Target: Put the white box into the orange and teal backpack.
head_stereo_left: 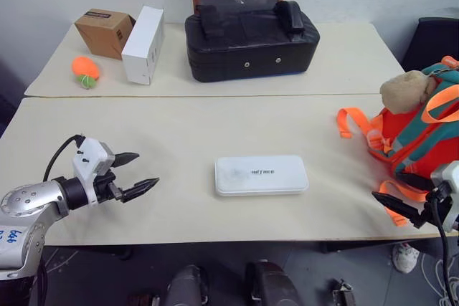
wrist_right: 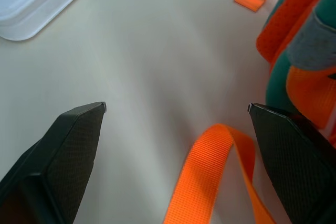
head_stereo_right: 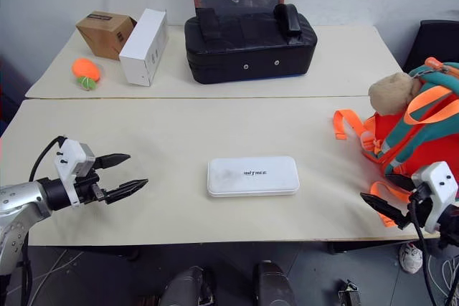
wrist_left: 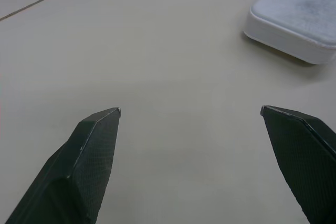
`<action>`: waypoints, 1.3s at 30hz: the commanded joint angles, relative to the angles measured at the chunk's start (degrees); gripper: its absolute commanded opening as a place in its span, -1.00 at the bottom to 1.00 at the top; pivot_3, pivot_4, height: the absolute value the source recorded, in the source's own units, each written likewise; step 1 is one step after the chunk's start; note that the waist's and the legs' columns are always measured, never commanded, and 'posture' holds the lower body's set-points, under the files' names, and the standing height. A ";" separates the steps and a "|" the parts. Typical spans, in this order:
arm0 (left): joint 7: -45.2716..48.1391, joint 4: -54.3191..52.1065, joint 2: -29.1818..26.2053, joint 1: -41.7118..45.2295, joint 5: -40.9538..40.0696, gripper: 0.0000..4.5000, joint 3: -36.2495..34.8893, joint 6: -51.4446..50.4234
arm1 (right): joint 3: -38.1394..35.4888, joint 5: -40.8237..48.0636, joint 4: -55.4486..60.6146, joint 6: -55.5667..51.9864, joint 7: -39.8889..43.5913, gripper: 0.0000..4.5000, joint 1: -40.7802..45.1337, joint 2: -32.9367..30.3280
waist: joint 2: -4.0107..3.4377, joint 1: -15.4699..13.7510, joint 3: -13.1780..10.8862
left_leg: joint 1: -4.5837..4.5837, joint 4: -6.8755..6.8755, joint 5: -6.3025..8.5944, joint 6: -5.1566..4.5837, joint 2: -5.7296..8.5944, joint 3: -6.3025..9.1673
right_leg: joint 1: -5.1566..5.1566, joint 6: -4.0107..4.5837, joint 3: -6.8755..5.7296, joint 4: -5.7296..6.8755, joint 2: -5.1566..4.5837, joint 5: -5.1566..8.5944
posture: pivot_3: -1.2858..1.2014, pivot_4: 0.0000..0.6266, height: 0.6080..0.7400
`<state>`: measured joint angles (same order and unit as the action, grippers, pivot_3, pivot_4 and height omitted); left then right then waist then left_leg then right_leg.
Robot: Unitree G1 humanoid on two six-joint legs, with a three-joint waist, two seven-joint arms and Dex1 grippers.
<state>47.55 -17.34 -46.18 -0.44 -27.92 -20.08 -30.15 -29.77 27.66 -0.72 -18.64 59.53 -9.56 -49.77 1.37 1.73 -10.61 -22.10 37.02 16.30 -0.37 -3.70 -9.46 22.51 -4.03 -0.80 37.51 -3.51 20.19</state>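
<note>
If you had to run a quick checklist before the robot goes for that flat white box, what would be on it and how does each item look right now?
1. White box lies flat with nothing on it: ok.
2. Left gripper jaws open and empty: ok.
3. Right gripper jaws open and empty: ok.
4. Bare table between left gripper and box: ok.
5. Orange strap lies between the right jaws, may snag: not ok.
6. Orange and teal backpack unzipped to take the box: cannot tell.

dark "UNITREE" lettering on top of the white box (head_stereo_left: 261,175) at frame centre, blue handwriting on left arm label (head_stereo_left: 10,236) at lower left, unreadable
</note>
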 commanded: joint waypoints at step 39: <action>0.82 11.42 9.02 19.75 11.43 -0.81 24.40 -1.20 | 27.17 -9.91 2.00 2.90 2.44 -1.00 21.09 3.08 | 0.01 0.07 0.00 | -0.03 0.29 -0.20 0.12 -0.03 -0.09 | 0.09 -0.06 0.05 0.31 0.09 -0.03 | 0.03 -0.52 1.00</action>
<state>48.34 -5.70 -36.34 19.46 -15.34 7.28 -29.96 -0.76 17.47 0.55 -16.97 61.93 11.63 -46.26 1.38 1.80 -10.61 -22.13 37.30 16.09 -0.25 -3.73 -9.54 22.61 -4.08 -0.75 37.82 -3.42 20.16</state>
